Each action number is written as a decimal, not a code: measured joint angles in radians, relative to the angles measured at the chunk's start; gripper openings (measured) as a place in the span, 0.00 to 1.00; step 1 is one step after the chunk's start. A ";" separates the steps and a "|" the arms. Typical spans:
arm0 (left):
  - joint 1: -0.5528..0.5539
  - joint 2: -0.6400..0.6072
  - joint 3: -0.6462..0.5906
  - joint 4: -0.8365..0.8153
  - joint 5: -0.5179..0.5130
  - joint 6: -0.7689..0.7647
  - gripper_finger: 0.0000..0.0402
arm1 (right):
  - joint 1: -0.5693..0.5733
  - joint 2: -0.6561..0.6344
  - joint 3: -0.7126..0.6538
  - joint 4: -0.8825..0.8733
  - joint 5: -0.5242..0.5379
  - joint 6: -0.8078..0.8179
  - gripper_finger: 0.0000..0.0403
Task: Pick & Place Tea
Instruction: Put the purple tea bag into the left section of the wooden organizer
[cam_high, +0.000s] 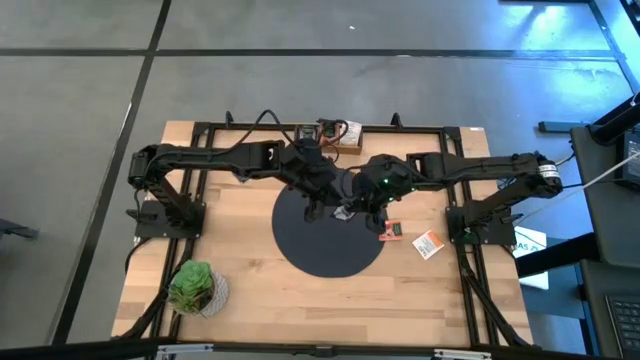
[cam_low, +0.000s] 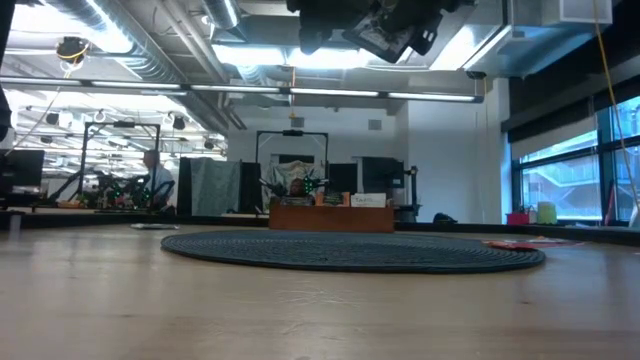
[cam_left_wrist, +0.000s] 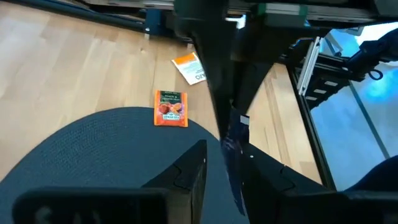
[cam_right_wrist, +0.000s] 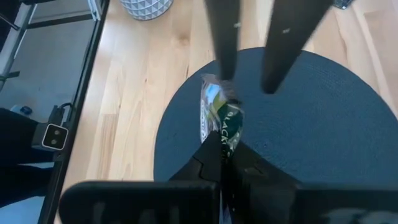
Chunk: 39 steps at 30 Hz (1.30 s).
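Observation:
Both grippers meet high above the black round mat (cam_high: 325, 240). My right gripper (cam_right_wrist: 224, 155) is shut on a dark green-and-black tea packet (cam_right_wrist: 221, 118). My left gripper (cam_right_wrist: 249, 84) faces it, open, with its fingertips at the packet's free end. In the left wrist view the packet (cam_left_wrist: 237, 134) shows edge-on between my left fingers. A red tea packet (cam_left_wrist: 171, 109) lies flat at the mat's right rim, and an orange-and-white one (cam_left_wrist: 189, 67) lies on the wood beyond it. My right gripper pinches the packet's near end (cam_right_wrist: 225, 142) between its two fingers. They slant down toward the table's left side. The packet sticks out past the fingertips, lifted clear above the mat. My left gripper has one finger (cam_right_wrist: 227, 62) right at the packet's free end (cam_right_wrist: 212, 84); whether it touches, I cannot tell.
A brown box (cam_high: 346, 134) with more packets stands at the table's far edge. A green plant (cam_high: 194, 286) in a white pot sits at the near left corner. Black frame rails (cam_high: 460, 190) run along the table's sides.

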 joint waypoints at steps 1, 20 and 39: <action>0.002 0.000 0.000 0.000 0.000 0.000 0.21 | 0.005 0.000 0.000 -0.001 0.000 0.000 0.02; 0.000 0.000 0.000 0.001 0.000 -0.018 0.21 | 0.017 0.038 -0.001 0.023 0.022 0.002 0.02; 0.000 0.000 0.000 0.012 0.000 0.043 0.01 | 0.014 0.038 -0.001 0.062 0.023 -0.026 0.02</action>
